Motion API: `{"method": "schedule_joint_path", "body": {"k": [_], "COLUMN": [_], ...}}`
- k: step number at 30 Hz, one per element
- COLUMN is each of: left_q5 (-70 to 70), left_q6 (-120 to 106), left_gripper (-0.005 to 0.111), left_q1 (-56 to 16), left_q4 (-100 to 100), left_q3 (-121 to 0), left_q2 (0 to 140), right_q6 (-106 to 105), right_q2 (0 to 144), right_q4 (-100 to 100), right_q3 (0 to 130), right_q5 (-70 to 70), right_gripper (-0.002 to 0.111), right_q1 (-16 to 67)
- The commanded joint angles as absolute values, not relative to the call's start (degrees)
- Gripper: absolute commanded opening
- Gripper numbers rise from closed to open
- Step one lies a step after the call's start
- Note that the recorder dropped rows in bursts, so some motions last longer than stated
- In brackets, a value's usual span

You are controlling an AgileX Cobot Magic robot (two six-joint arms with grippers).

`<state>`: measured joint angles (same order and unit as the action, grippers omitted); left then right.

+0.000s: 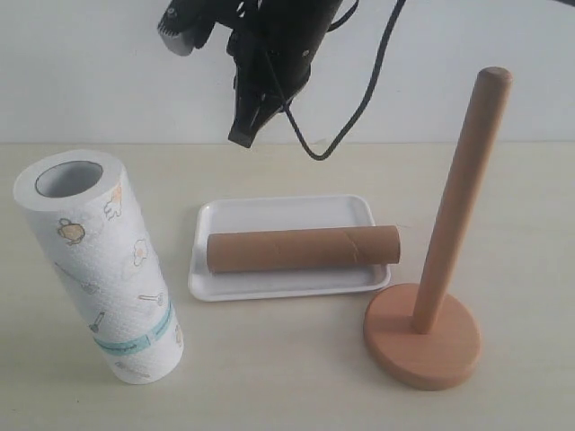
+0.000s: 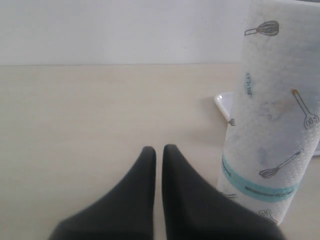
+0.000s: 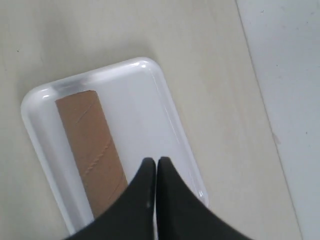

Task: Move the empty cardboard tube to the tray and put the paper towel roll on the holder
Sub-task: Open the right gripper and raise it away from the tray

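The brown cardboard tube (image 1: 303,249) (image 3: 90,147) lies lengthwise in the white tray (image 1: 269,213) (image 3: 167,112), one end jutting past the tray's right rim. The paper towel roll (image 1: 101,265) (image 2: 275,115) stands upright on the table at the left. At the right stands the bare wooden holder (image 1: 437,278). My right gripper (image 1: 244,135) (image 3: 152,162) hangs high above the tray's back edge, shut and empty. Low over the table beside the roll, my left gripper (image 2: 157,150) is shut on nothing; the exterior view does not show it.
The pale table (image 1: 296,377) runs to a white wall (image 1: 90,72) at the back. Black cables (image 1: 359,108) droop from the right arm above the tray. A corner of the tray (image 2: 224,102) peeks out behind the roll in the left wrist view.
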<state>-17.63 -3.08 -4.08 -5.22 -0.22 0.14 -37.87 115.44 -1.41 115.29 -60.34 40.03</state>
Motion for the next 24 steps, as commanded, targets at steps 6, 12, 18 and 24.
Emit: {"method": "schedule_joint_path", "body": {"k": [6, 12, 18, 24], "left_q5": [-17.53, -17.53, -17.53, -17.53], "left_q6": [-2.59, -2.59, -2.59, -2.59], "left_gripper": [0.005, 0.005, 0.005, 0.005], "left_q1": [-3.94, -3.94, -3.94, -3.94], "left_q4": [-5.62, -5.62, -5.62, -5.62], "left_q3": [0.0, 0.0, 0.0, 0.0], "left_q2": [0.0, 0.0, 0.0, 0.0], "right_q6": [-35.89, -39.76, -42.08, -52.27], "right_q2": [105.71, 101.69, 94.97, 86.29], "right_q4": [2.47, 9.46, 15.18, 39.4], "right_q3": [115.61, 115.61, 111.13, 101.78], "right_q5": [-64.32, -69.96, -69.96, -69.96], "right_gripper": [0.0, 0.0, 0.0, 0.0], "right_q1": [36.11, 30.37, 21.58, 3.88]}}
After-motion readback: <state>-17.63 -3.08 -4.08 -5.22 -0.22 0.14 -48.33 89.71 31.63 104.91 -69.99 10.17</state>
